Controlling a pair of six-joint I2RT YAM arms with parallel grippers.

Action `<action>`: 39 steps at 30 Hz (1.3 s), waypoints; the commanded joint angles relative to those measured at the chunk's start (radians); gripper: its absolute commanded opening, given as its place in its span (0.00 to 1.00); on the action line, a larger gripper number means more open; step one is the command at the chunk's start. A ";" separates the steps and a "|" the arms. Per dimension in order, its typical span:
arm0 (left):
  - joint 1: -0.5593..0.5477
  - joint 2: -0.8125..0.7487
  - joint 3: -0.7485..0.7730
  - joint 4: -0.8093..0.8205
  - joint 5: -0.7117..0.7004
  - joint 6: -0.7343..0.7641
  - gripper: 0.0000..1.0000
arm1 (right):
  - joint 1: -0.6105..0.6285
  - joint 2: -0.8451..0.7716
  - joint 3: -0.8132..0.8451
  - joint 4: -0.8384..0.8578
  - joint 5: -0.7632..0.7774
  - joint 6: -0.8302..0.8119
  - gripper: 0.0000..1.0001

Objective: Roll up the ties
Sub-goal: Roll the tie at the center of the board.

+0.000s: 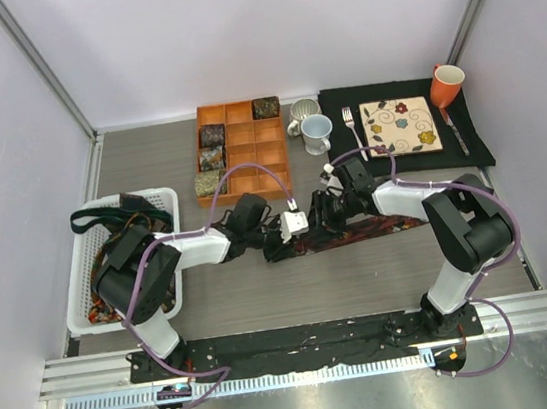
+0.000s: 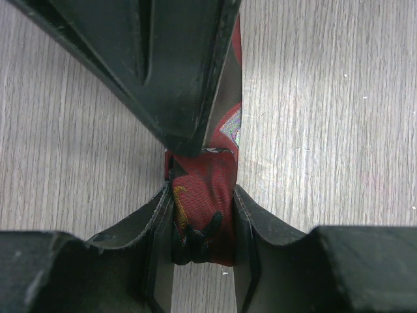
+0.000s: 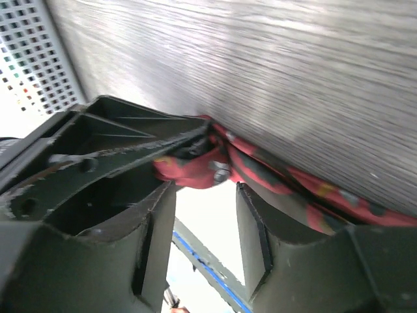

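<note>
A maroon patterned tie lies flat across the table's middle, its left end gathered into a small roll. My left gripper is shut on that roll, one finger on each side. My right gripper stands open just beyond the same roll; the red fabric sits at its fingertips and nothing is between the jaws. Seen from above, the left gripper and right gripper meet tip to tip over the tie's left end. Several rolled ties fill compartments of the orange tray.
A white basket at the left holds loose ties. At the back right, a black placemat carries a floral plate, fork, knife and orange mug. Two pale mugs stand beside the tray.
</note>
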 commanded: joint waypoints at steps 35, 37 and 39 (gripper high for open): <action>0.060 0.067 -0.130 0.396 0.168 -0.203 0.70 | 0.006 0.235 -0.016 -0.085 0.086 -0.103 0.01; 0.055 0.081 -0.151 0.446 0.169 -0.230 0.72 | -0.017 0.254 -0.030 -0.091 0.091 -0.104 0.01; 0.052 0.096 -0.165 0.495 0.151 -0.234 0.73 | -0.025 0.267 -0.035 -0.096 0.106 -0.101 0.01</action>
